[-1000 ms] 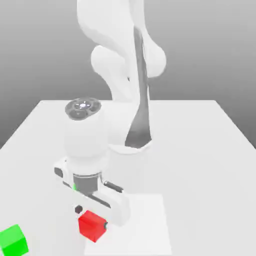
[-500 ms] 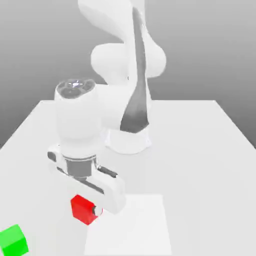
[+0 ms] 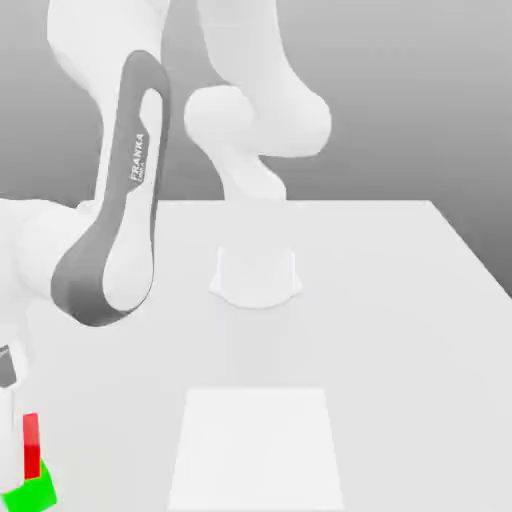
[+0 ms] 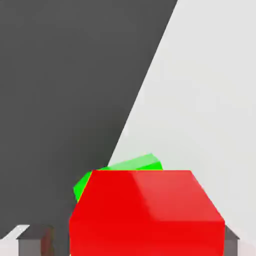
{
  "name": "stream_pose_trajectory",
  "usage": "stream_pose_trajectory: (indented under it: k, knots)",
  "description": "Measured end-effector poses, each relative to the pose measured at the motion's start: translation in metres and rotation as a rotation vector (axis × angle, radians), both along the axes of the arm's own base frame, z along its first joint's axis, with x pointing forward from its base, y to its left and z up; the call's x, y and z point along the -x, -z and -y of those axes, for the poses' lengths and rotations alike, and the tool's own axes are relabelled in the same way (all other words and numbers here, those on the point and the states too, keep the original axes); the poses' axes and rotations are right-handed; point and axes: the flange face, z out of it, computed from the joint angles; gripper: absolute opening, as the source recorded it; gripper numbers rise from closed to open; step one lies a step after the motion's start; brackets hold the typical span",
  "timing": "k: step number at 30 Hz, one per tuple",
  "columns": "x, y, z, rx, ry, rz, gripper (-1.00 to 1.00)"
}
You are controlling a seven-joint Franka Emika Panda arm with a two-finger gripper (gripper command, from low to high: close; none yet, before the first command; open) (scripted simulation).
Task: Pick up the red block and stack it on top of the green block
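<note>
Exterior view's left, low in the corner: the red block (image 3: 31, 444) shows as a narrow upright strip of flat, matte red, its lower edge over the top of the green block (image 3: 30, 493), a matte bright-green cube cut by the picture's edge; the red one is right above the green one; a white, smooth part of the hand hides most of the red cube from this side. The hand view looks along the red block's broad top face and plain front face, both sharp-edged and without sheen; the green block peeks out from beyond and below it, turned a little askew to the red one. The gripper (image 4: 129, 244) stands about the red block; whether it pinches the cube or has let go I cannot tell. The arm (image 3: 110, 240) is rounded, smooth white shells with a dark grey band down one link, lettered FRANKA; it bends from a round white base (image 3: 256, 280) toward the exterior view's left. The table (image 3: 400, 330) is a flat, pale, matte white slab with straight edges; a slightly brighter square patch (image 3: 258, 450) lies on it, well apart from the blocks; behind it the room is a plain grey backdrop, lighter higher up; in the hand view a dark grey floor shows beyond the table's edge.
</note>
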Motion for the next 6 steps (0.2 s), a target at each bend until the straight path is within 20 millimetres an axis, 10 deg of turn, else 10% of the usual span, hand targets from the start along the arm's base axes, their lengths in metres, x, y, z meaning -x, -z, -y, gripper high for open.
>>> stream_pose_trajectory:
  k: [6]
  knots:
    - [0.000, -0.041, 0.001, 0.000, 0.001, -0.001, 1.00]
